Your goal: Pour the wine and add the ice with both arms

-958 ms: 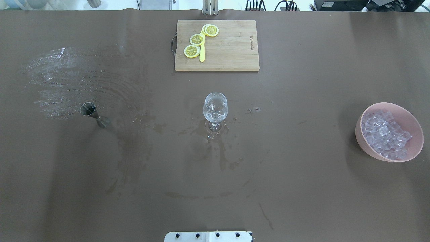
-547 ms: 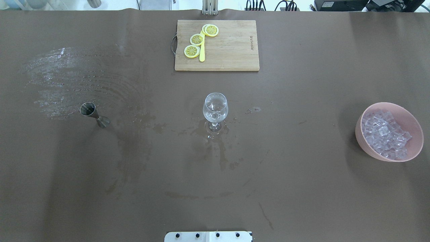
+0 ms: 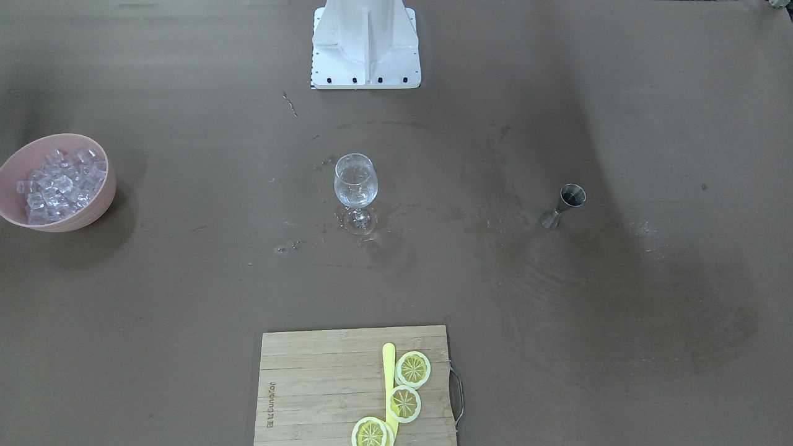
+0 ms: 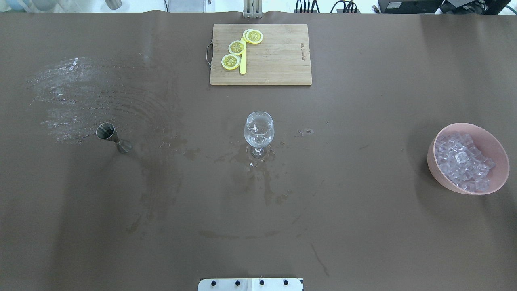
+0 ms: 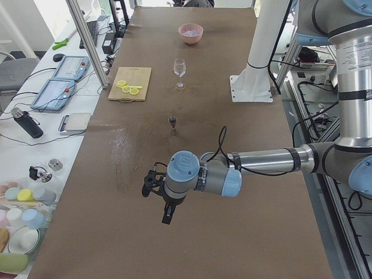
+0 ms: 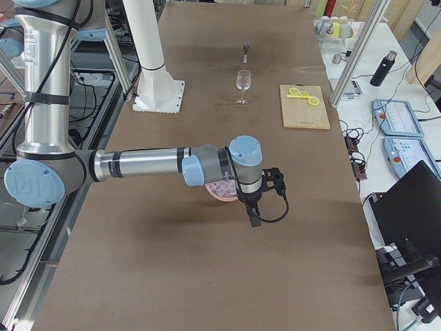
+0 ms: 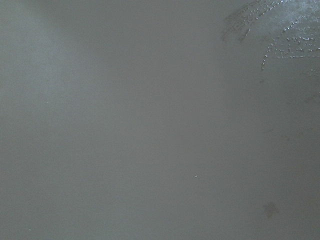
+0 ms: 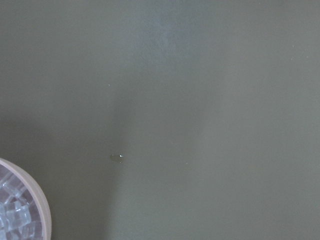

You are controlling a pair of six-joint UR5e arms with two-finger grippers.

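A clear stemmed glass (image 4: 258, 129) stands upright at the table's middle, with a little clear liquid in it; it also shows in the front view (image 3: 355, 183). The ice (image 4: 462, 159) fills a pink bowl (image 4: 433, 161) at the right edge. A small steel jigger (image 4: 109, 133) stands at the left. Neither arm enters the overhead view. My left gripper (image 5: 166, 216) hangs over bare table beyond the jigger. My right gripper (image 6: 253, 219) hangs beside the bowl (image 6: 219, 192). I cannot tell whether either is open or shut. The right wrist view shows the bowl's rim (image 8: 44, 212).
A wooden cutting board (image 4: 278, 56) with lemon slices (image 4: 231, 61) and a yellow knife (image 4: 242, 62) lies at the far side. Wet smears (image 4: 68, 97) cover the left part of the brown table. The white stand base (image 4: 250, 284) sits at the near edge.
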